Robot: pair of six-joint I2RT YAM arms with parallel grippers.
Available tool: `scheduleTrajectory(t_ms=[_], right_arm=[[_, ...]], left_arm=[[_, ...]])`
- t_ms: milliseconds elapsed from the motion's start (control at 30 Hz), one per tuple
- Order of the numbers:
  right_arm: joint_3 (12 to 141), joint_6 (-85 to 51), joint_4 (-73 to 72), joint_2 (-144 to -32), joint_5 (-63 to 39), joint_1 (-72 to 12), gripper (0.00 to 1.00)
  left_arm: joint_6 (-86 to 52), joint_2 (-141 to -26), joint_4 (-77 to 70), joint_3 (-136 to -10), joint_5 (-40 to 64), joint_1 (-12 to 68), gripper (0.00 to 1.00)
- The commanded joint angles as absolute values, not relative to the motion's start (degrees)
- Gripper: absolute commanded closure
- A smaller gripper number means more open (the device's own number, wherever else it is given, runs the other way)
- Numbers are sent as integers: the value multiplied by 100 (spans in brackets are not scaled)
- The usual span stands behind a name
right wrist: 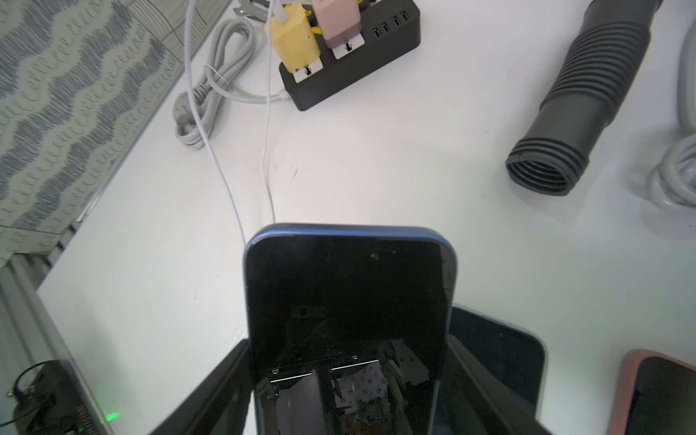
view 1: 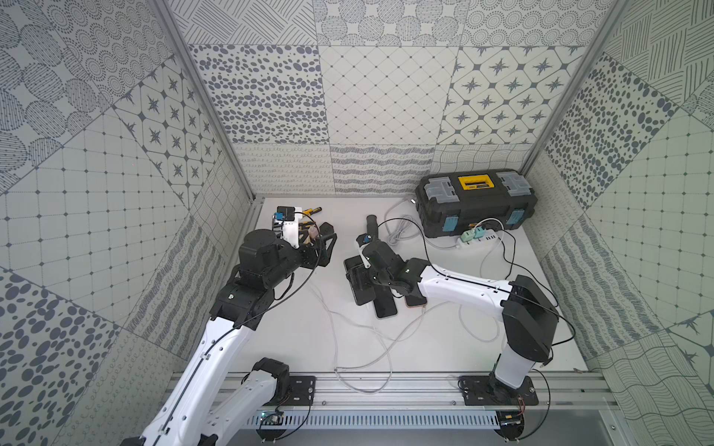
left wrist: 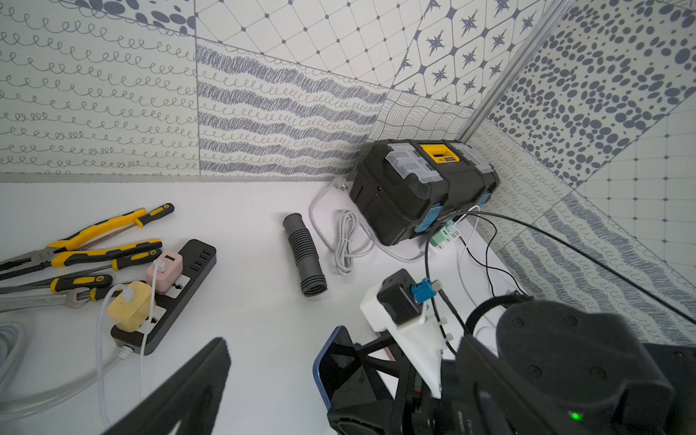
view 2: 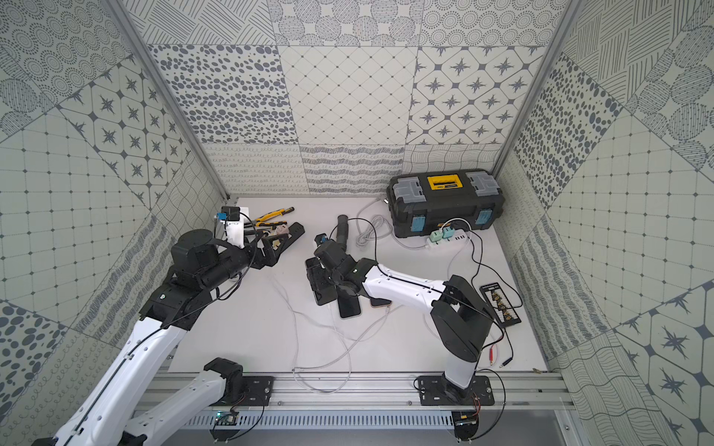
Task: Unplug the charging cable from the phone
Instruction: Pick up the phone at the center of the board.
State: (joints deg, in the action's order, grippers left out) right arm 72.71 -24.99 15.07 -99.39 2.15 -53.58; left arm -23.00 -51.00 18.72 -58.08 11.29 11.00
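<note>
Closest up is the blue phone (right wrist: 350, 286), held between the two black fingers (right wrist: 226, 388) of the right gripper (right wrist: 348, 346). The fingers press on its two long sides. Its dark screen faces up. Its long way runs across the fingers. Its top end points toward the black power strip (right wrist: 391, 39) at the far left of the table. Two more phones lie just beside it, a dark phone (right wrist: 497, 361) and a pink phone (right wrist: 655, 395).

Two thin white charging cables (right wrist: 264, 150) come from the yellow charger (right wrist: 293, 41) and the pink charger (right wrist: 337, 19) on that strip. They run over the table and go out of sight behind the phone's top end. Whether one is plugged into it cannot be told.

The left gripper (view 2: 284, 244) hangs over the black strip with its fingers wide apart and nothing in them.

The table (view 1: 270, 328) is white and flat. A grey hose (view 1: 373, 224), yellow pliers (left wrist: 105, 226) and a black toolbox (view 1: 475, 200) in the far right corner sit on it. White walls with grey dots, stars and wavy lines stand on three sides. A metal rail (view 1: 386, 390) runs along the near edge.
</note>
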Motion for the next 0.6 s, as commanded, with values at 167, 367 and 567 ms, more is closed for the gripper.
scheduleTrajectory(t_ms=[167, 367, 567], right_arm=[[6807, -2585, -196, -9480, -2677, -4523, 33], [6543, -3034, -926, -9368, -4142, -4070, 31], [6322, -3533, -1822, -9202, -5198, -3804, 30]], left_arm=[[-2275, -5157, 1466, -5856, 2494, 1031, 2], [-2385, -5212, 1301, -5874, 3069, 1027, 2], [-2548, -5399, 1251, -6011, 3543, 1028, 2]])
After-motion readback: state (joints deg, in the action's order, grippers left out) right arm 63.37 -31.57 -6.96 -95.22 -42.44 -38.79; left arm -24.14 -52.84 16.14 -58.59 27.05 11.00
